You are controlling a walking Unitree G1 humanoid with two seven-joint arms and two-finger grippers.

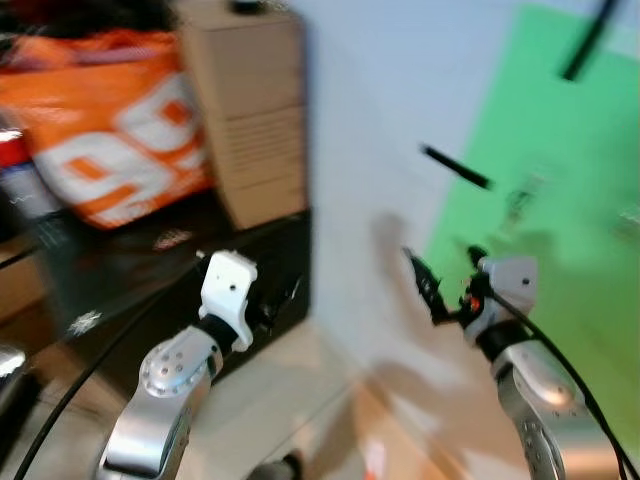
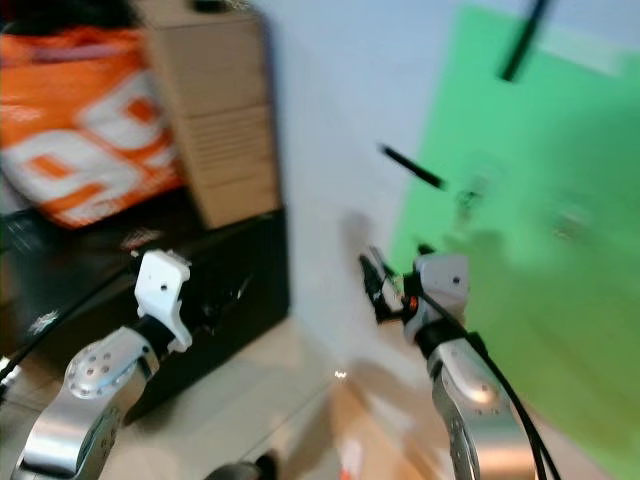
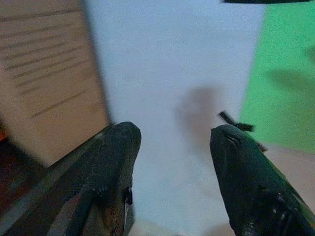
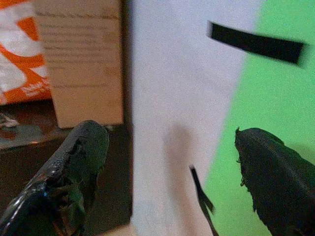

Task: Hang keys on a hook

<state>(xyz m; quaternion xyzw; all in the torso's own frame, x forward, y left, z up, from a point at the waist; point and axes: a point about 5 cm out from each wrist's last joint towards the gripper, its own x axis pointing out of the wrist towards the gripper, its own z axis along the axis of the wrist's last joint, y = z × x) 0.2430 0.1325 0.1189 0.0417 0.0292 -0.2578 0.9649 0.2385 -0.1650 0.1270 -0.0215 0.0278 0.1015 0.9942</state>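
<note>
Our right fingers (image 4: 78, 162) and left fingers (image 3: 118, 162) are spread apart with nothing between them. A small blurred shape that may be the keys (image 1: 520, 200) hangs from a small clear hook on the green panel. We judge the hanging done or nearly so; the next move is confirming it once the blur clears.

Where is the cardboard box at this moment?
In the left eye view the cardboard box stands upper left on the dark cabinet, between the orange bag and the pale wall.
</note>
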